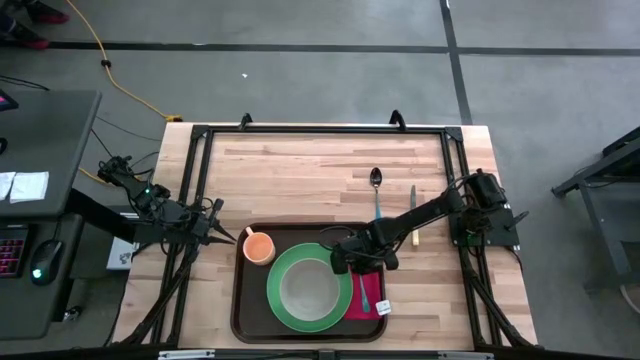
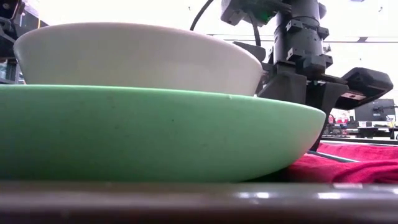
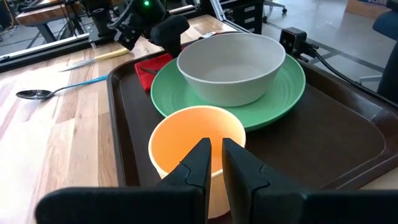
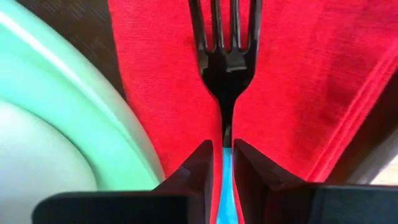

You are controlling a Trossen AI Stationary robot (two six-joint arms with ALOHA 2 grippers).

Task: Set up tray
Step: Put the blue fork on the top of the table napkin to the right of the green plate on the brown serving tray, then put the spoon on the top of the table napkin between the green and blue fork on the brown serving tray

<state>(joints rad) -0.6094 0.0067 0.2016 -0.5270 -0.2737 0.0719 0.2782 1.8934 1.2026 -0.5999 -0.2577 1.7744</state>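
One tray holds plate, bowl, cup, napkin.

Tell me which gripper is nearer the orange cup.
Left. The left gripper is near the orange cup, its fingers short of the cup. The right gripper is across the green plate, over the fork on the red napkin.
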